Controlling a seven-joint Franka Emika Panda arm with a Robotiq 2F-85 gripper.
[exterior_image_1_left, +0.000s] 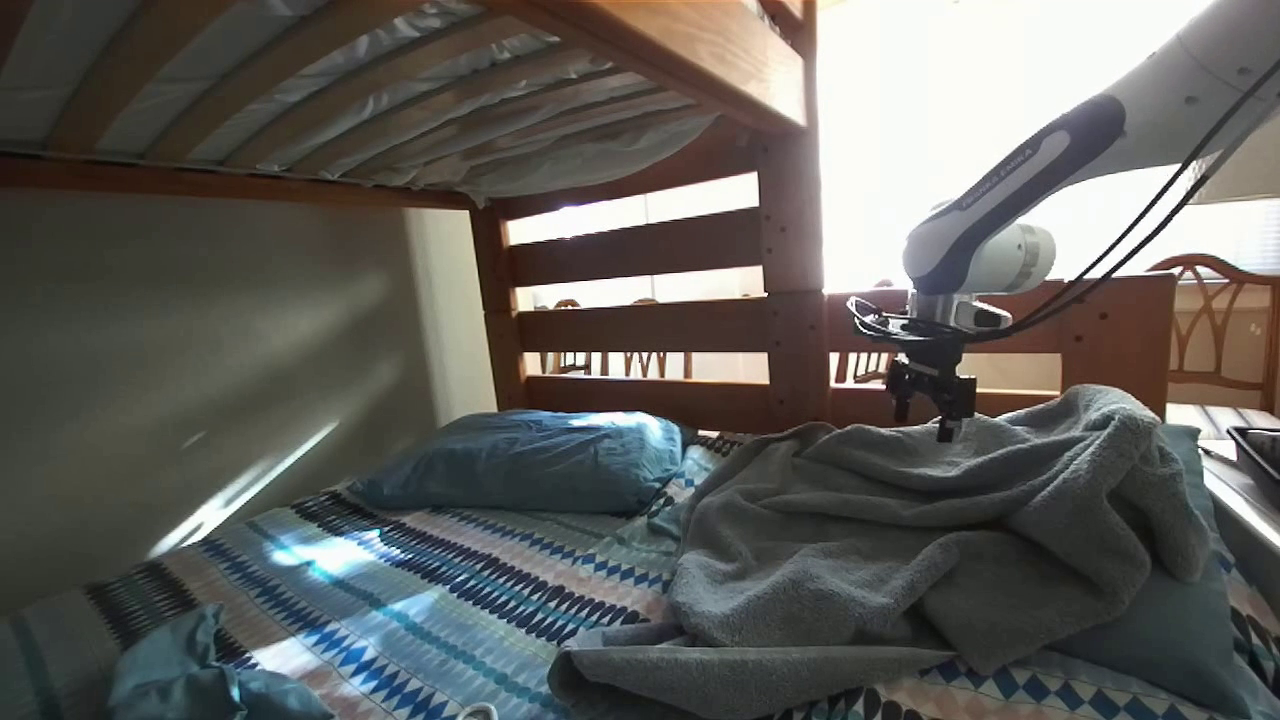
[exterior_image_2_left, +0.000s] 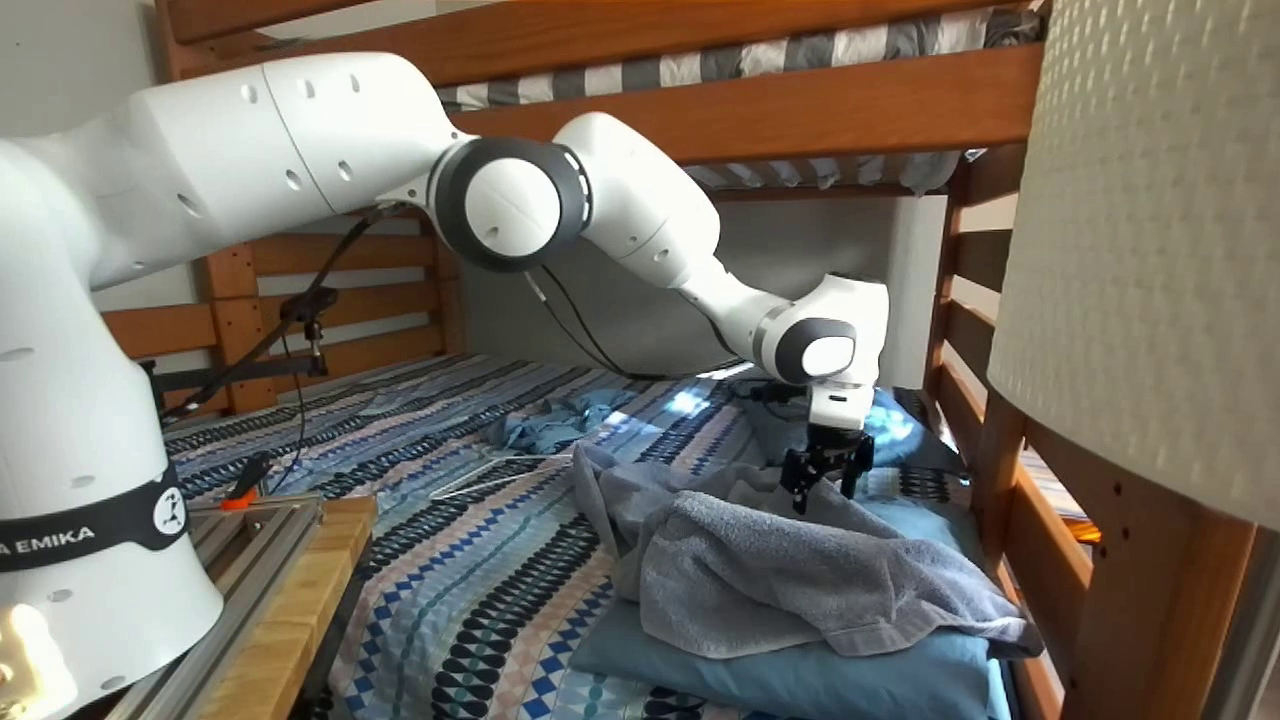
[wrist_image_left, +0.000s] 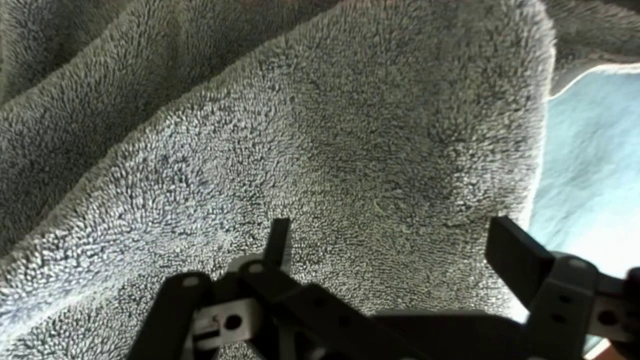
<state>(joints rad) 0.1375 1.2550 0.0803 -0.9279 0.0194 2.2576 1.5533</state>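
Black jaws stand spread over a rumpled, grey plush blanket, gripping nothing; contact is unclear. The step looks like lining up a grasp; the next move seems to call for lowering onto a fold and closing. The blanket lies heaped across a light-blue fabric pillow on the multicoloured patterned sheet. Beyond, a plump blue pillow rests near brown wooden slats.

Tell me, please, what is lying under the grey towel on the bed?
A blue pillow sticks out from under the grey towel, part of which lies over the patterned bedsheet. Anything else beneath the towel is covered, so I cannot tell.
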